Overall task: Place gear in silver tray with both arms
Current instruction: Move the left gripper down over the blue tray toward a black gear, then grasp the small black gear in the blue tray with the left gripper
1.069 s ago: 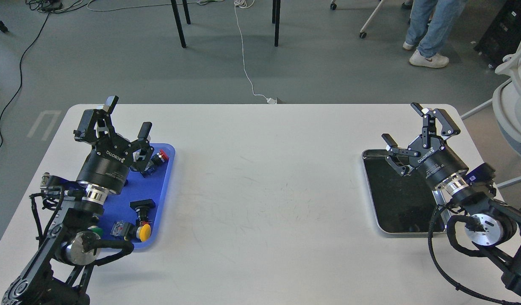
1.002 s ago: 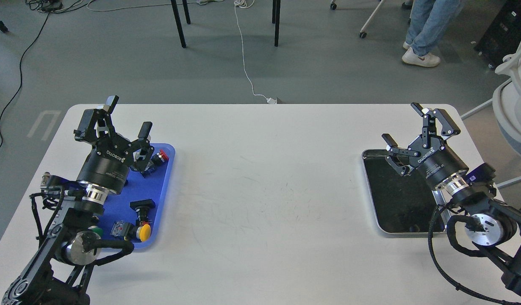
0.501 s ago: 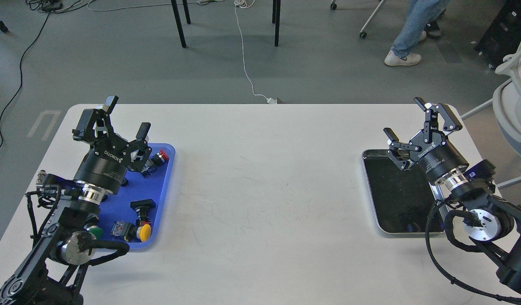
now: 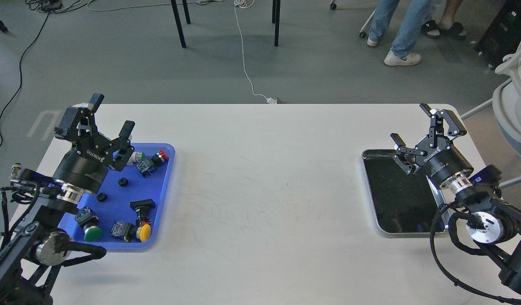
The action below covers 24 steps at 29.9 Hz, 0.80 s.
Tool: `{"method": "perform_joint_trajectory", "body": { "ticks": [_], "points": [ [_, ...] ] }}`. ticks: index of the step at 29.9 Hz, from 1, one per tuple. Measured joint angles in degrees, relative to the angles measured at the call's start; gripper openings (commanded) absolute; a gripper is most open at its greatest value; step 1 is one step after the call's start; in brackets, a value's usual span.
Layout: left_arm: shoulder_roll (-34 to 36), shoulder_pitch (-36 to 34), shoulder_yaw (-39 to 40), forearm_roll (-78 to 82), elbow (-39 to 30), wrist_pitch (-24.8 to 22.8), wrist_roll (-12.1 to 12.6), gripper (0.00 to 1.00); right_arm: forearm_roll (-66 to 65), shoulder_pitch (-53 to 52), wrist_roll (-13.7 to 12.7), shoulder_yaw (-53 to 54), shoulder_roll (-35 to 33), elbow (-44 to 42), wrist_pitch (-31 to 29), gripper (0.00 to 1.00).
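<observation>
The silver tray [image 4: 392,195] lies at the table's right, its dark bottom bare. Two small black round gear-like parts [image 4: 123,182] [image 4: 101,197] lie in the blue tray [image 4: 167,186] at the left. My left gripper [image 4: 112,114] is open and empty, above the blue tray's far left corner. My right gripper [image 4: 411,123] is open and empty, above the silver tray's far right corner. Neither gripper touches a part.
The blue tray also holds push buttons: green [image 4: 91,232], yellow [image 4: 144,231], red [image 4: 162,155] and a black one [image 4: 142,205]. A white chair [image 4: 514,93] stands right of the table. People's legs [image 4: 402,29] are on the floor behind.
</observation>
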<state>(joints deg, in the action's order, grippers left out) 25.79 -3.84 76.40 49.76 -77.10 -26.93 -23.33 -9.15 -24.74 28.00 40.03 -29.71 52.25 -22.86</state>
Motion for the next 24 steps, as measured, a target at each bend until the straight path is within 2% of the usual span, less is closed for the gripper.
{"method": "perform_joint_trajectory", "body": {
  "ticks": [3, 7, 14, 17, 20, 24],
  "points": [
    [6.9, -0.4, -0.6, 6.5, -3.4, -0.9, -0.8, 0.98, 0.0, 0.1, 0.0, 0.0, 0.0, 0.1, 0.1, 0.99],
    [14.6, -1.1, -0.9, 21.1, -7.2, -1.1, -4.1, 0.98, 0.0, 0.2, 0.0, 0.0, 0.1, 0.2, 0.2, 0.99],
    [24.2, -2.1, -4.1, 52.0, -9.1, -1.1, -4.7, 0.98, 0.0, 0.2, 0.0, 0.1, 1.4, 0.2, 0.4, 0.99],
    [26.3, -5.2, -8.7, 64.6, -6.6, -0.6, -4.7, 0.97, 0.0, 0.2, 0.0, 0.1, 1.6, 0.1, 0.5, 0.99],
    [27.0, -11.3, -16.4, 72.8, -1.0, 3.4, -4.7, 0.96, 0.0, 0.3, 0.0, 0.0, 1.6, 0.1, 0.5, 0.99],
    [27.3, -20.2, -29.5, 75.1, 6.7, 8.1, -4.7, 0.95, 0.0, 0.3, 0.0, 0.0, 1.6, 0.1, 0.5, 0.99]
  ]
}}
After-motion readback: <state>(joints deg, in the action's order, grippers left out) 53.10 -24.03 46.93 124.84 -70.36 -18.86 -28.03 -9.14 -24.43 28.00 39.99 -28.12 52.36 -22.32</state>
